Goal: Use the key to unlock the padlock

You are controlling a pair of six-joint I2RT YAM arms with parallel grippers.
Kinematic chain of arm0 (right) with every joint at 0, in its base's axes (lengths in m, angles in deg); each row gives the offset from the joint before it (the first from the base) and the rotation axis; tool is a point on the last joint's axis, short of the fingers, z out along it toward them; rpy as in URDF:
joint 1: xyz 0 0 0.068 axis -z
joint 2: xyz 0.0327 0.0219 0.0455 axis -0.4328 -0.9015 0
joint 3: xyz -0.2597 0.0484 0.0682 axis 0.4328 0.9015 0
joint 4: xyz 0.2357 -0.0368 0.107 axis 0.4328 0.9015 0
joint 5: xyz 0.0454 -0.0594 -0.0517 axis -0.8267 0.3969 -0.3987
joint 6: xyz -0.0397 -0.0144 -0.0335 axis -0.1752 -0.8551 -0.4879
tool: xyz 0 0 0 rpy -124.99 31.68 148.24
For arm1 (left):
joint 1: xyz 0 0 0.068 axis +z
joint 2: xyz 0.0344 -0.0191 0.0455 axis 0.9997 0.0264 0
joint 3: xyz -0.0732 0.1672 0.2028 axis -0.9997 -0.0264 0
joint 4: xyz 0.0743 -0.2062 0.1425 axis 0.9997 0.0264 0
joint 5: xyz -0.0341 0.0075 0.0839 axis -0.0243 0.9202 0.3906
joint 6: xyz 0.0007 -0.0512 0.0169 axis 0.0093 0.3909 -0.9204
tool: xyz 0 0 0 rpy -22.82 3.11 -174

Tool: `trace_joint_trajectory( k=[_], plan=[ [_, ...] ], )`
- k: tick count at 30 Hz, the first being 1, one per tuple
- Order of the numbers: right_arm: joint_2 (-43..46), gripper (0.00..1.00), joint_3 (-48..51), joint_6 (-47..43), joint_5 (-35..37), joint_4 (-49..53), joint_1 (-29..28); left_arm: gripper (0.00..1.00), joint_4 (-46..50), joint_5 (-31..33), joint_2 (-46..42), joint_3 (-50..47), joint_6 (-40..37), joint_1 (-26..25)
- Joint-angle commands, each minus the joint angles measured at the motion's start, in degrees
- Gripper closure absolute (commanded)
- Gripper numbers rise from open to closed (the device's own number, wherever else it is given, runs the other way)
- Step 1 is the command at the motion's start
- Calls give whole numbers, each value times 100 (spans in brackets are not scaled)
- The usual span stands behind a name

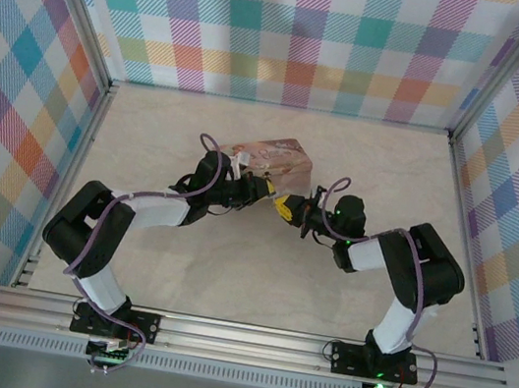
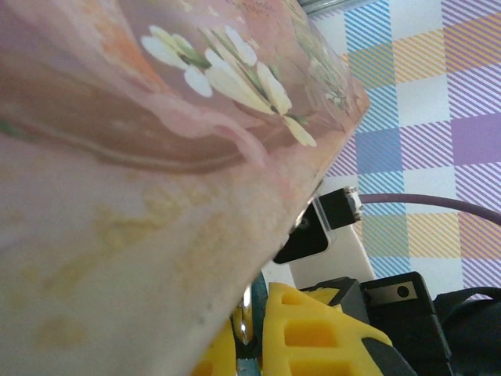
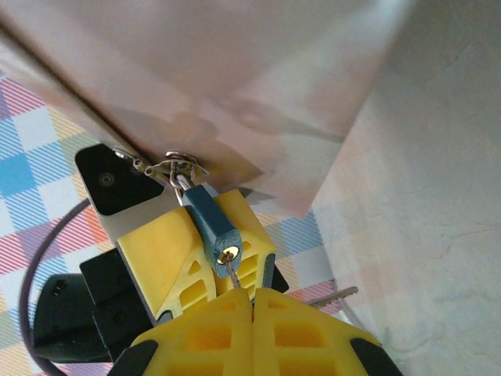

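Pink floral tin, dark grey-blue padlock, pastel plaid walls

**Padlock**: small, with a dark blue-grey metal body, a silver shackle and a brass keyhole face. The shackle is shut and hooked through the wire clasp at the edge of the pink tin. In the right wrist view the body is tilted, with the shackle toward 11 o'clock and the keyhole toward 5 o'clock. The body is clamped in the left gripper.

**Key**: a thin silver blade, seated in the keyhole and entered from 5 o'clock. Its head is pinched out of sight in the closed right gripper.
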Motion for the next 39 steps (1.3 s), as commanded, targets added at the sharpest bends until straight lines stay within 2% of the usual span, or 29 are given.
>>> trace_joint_trajectory(
  k=[1, 6, 8, 10, 12, 19, 25, 33, 39],
  plan=[
    [459, 100, -251, -951, 238, -113, -43, 100, 193, -1294, 58, 62, -156, -567],
    [484, 100, -334, -1140, 155, -5, -35, 100, 124, -1333, 84, 64, -120, -567],
    [277, 100, -349, -794, 125, -317, -4, 100, 130, -1356, 84, 59, -125, -567],
    [-167, 100, -318, -64, 169, -1207, 22, 100, 93, -1378, 62, 47, -120, -567],
    [-485, 100, -413, 648, 147, -1422, 11, 100, 85, -1408, 49, 46, -120, -576],
    [-201, 100, -514, 717, 250, -1411, -11, 100, 84, -1453, 88, 68, -137, -594],
    [-37, 100, -552, -641, 170, -925, 1, 100, -15, -1590, 156, 114, -85, -629],
    [-324, 100, -425, -1290, 140, -1414, 9, 100, 109, -1561, 75, 106, -180, -629],
    [-46, 100, -293, -1661, 200, -1405, 21, 100, 51, -1533, 152, 87, -175, -629]
  ],
)
